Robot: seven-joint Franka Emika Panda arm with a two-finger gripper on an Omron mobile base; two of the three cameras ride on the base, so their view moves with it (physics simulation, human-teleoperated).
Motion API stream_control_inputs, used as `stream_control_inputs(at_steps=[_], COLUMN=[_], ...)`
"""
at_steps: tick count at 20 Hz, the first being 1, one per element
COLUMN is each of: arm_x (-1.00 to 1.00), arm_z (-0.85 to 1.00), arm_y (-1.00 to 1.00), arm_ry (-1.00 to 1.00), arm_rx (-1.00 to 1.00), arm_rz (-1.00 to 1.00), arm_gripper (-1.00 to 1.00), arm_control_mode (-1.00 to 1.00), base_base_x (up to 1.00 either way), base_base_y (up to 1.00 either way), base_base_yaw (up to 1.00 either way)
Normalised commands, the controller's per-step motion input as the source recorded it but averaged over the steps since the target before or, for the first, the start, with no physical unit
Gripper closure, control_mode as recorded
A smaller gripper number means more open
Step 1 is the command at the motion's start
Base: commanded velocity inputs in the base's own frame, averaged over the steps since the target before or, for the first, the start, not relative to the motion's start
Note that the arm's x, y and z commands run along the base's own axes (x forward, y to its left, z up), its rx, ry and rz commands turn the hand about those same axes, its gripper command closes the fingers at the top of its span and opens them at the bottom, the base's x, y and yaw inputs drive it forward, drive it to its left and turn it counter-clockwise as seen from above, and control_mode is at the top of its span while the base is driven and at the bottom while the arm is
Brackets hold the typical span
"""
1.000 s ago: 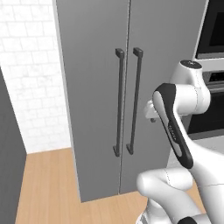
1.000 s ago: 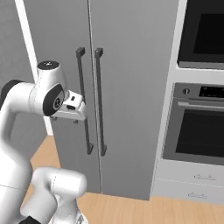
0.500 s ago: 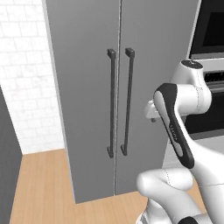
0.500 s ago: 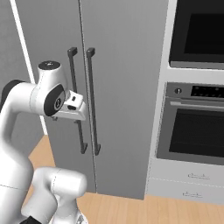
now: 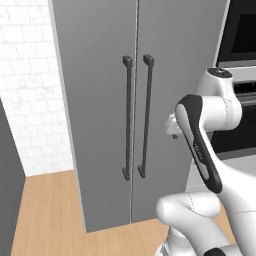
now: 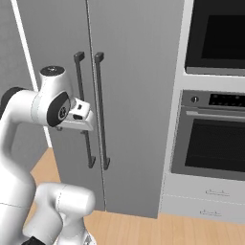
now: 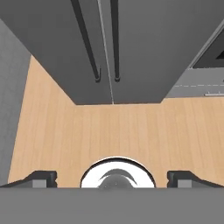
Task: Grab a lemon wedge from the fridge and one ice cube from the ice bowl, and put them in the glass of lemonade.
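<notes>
The fridge (image 5: pixel 95 90) (image 6: pixel 139 72) (image 7: pixel 144 39) stands straight ahead, a tall grey cabinet with both doors closed. Its two dark vertical bar handles (image 5: pixel 128 117) (image 6: pixel 101 110) meet at the centre seam. My arm is folded up in front of it, with the hand (image 5: pixel 173 126) (image 6: pixel 80 115) at about mid-height of the handles and clear of the doors. In the hand view my gripper (image 7: pixel 113 177) points down at the floor, open, with nothing between its fingertips (image 7: pixel 41 177). The lemon wedge, the ice bowl and the glass of lemonade are out of view.
A black-fronted oven tower (image 6: pixel 213 139) (image 5: pixel 245 45) with pale drawers (image 6: pixel 210 196) below it stands right of the fridge. To the left are a white brick wall (image 5: pixel 25 100) and a dark grey panel (image 5: pixel 7 200). Wooden floor (image 7: pixel 113 127) lies before the fridge.
The whole picture has shifted slightly, with the fridge drifting left in both base views, so the base has moved. The arm's pose is the same and the gripper stays open.
</notes>
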Motion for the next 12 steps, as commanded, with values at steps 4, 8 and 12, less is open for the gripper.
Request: stream_control_inputs(at_steps=[4, 8, 12], arm_x=[0.00, 0.08, 0.73], arm_z=[0.72, 0.78, 0.14], arm_y=[0.01, -0.03, 0.00], arm_ry=[-0.31, -0.30, -0.07], arm_rx=[-0.01, -0.01, -0.01], arm_rz=[0.05, 0.06, 0.00], arm_gripper=[-1.00, -1.00, -1.00], arm_control_mode=[-1.00, -1.00, -1.00], base_base_x=[0.00, 0.00, 0.00], base_base_y=[0.00, 0.00, 0.00], base_base_yaw=[0.00, 0.00, 0.00])
